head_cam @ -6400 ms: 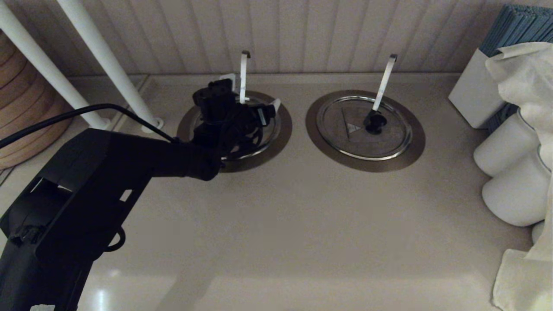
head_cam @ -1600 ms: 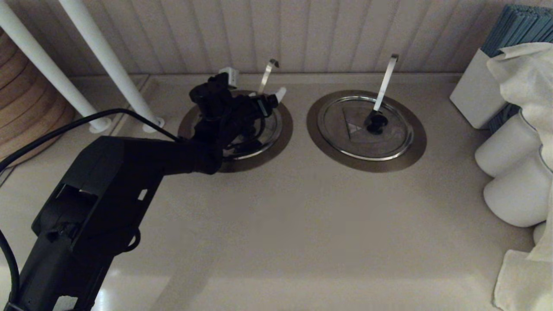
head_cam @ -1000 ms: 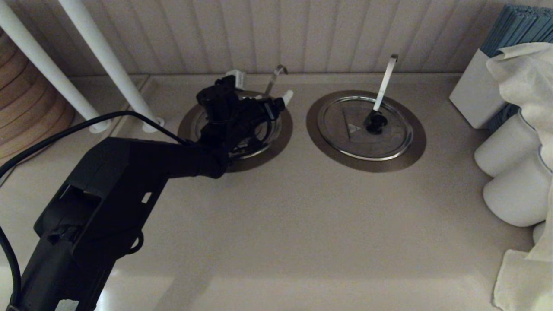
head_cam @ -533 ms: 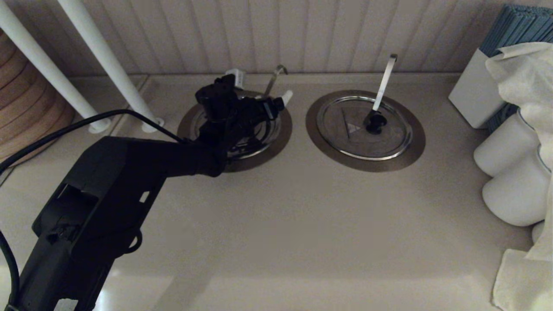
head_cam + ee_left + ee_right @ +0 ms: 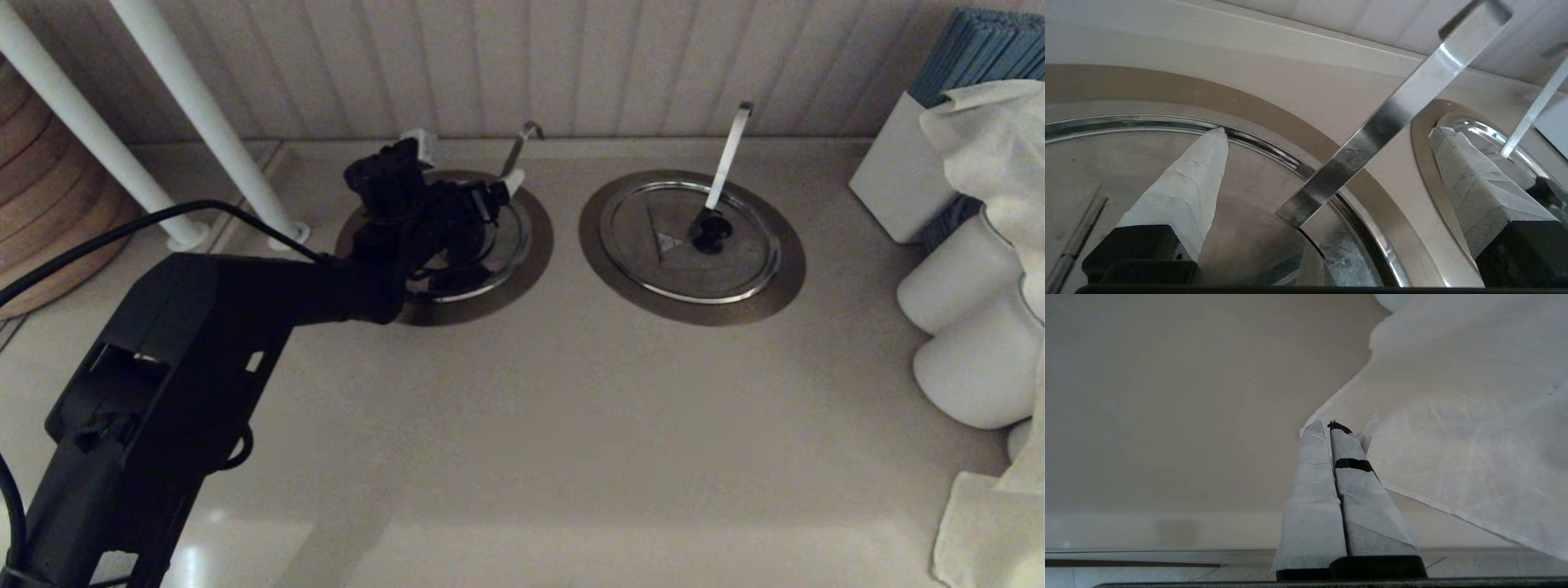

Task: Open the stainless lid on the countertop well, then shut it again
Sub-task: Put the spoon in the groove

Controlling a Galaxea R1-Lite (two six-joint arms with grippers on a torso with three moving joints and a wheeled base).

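The stainless lid (image 5: 508, 238) lies flat in the left countertop well, inside its wide steel flange (image 5: 535, 260). A slim hook-tipped handle (image 5: 521, 145) rises through the lid's notch and leans to the right. My left gripper (image 5: 464, 158) hovers low over the lid's rear half, open, with nothing between its white-taped fingertips (image 5: 1208, 155). In the left wrist view the lid (image 5: 1249, 175), the flange (image 5: 1208, 92) and the handle (image 5: 1404, 98) fill the space between the jaws. The lid's knob is hidden under the gripper. My right gripper (image 5: 1325, 425) is shut and empty, low over the counter beside a white cloth (image 5: 1453, 416).
The twin lid (image 5: 653, 253) with black knob and a straight white handle (image 5: 727, 155) sits to the right. White posts (image 5: 204, 122) stand at the left, and white cups (image 5: 971, 359), a cloth (image 5: 988, 139) and a white box (image 5: 894, 175) at the right. The panelled wall is close behind.
My left gripper has shifted a little to the left over the lid and stays open. Since the earliest frame the slim handle has tipped from upright to leaning right.
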